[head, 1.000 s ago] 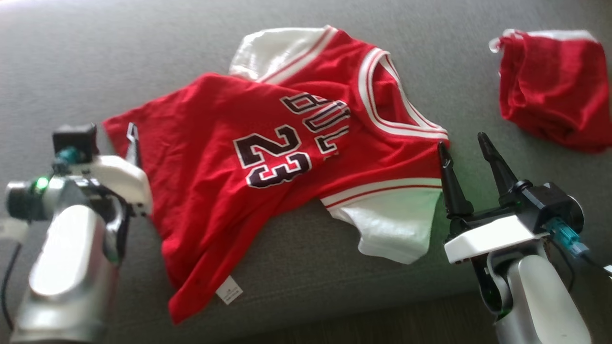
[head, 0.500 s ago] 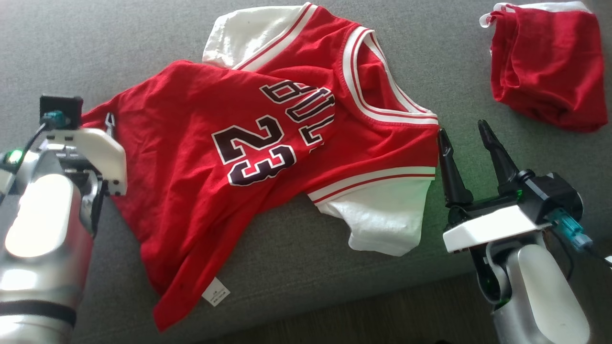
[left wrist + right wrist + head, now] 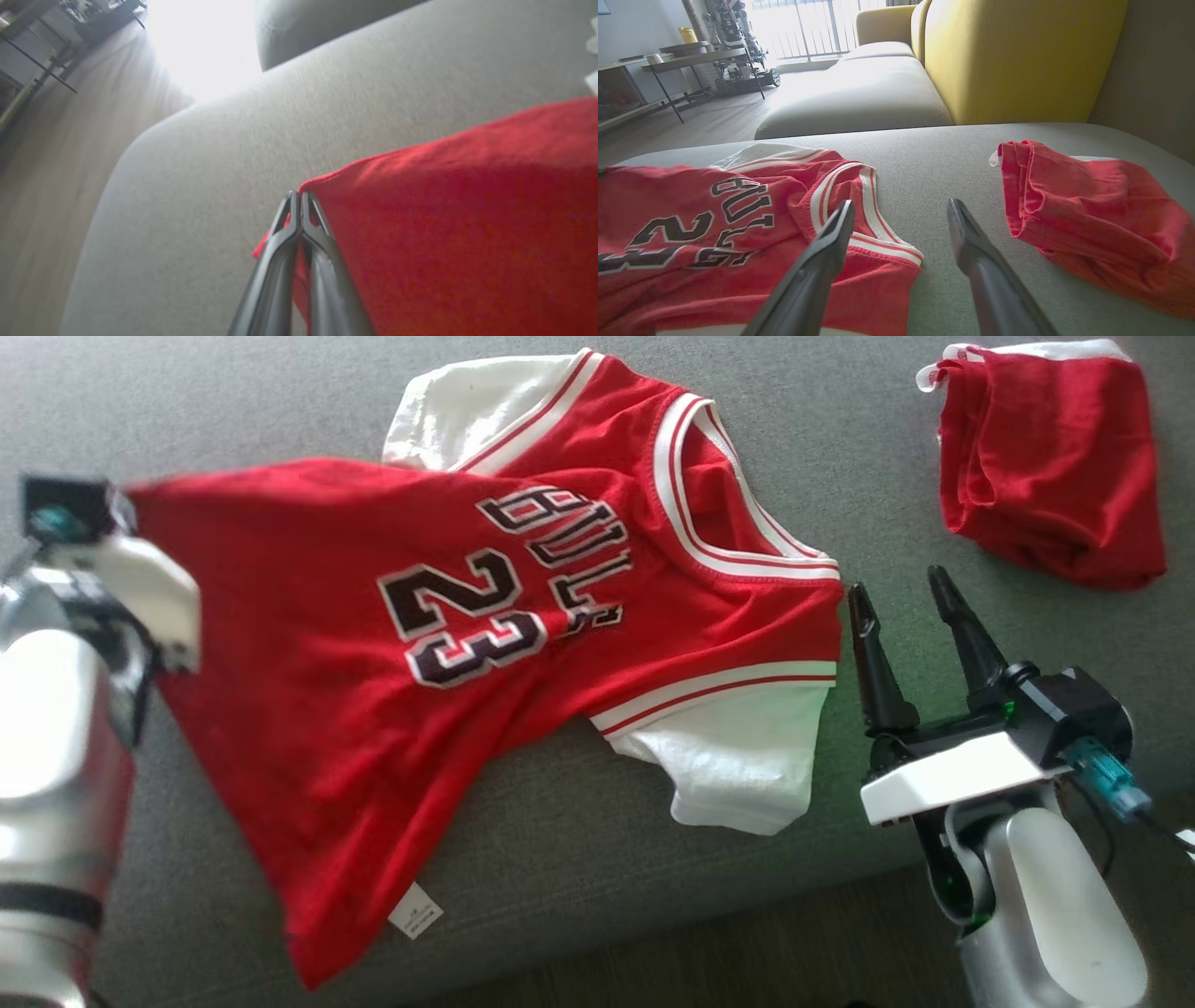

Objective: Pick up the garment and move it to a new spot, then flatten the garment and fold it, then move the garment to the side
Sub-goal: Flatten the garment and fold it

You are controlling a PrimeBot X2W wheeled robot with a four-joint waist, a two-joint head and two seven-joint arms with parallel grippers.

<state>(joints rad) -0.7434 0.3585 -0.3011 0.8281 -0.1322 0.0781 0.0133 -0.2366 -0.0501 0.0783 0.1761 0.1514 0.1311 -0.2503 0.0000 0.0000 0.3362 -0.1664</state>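
Observation:
The garment (image 3: pixel 485 616) is a red jersey with white sleeves and the number 23, spread on the grey sofa cushion (image 3: pixel 560 859). In the left wrist view my left gripper (image 3: pixel 299 198) is shut on the garment's (image 3: pixel 467 210) red hem corner, and that corner hangs lifted and stretched. In the head view the pinched corner sits at my left wrist housing (image 3: pixel 140 597), which hides the fingers. My right gripper (image 3: pixel 896 586) stands open beside the jersey's near shoulder and touches no cloth. Seen from its own wrist, the right gripper (image 3: pixel 901 205) frames the collar edge of the garment (image 3: pixel 714 233).
A second crumpled red cloth (image 3: pixel 1046 467) lies at the far right of the cushion, just right of my right gripper (image 3: pixel 1087 219). The cushion's front edge drops to a wooden floor (image 3: pixel 747 961). A yellow backrest (image 3: pixel 1017 56) rises behind.
My left gripper has shut on the jersey's hem corner and drawn it up and to the left, stretching the cloth. The head camera has shifted slightly. The right arm has not moved.

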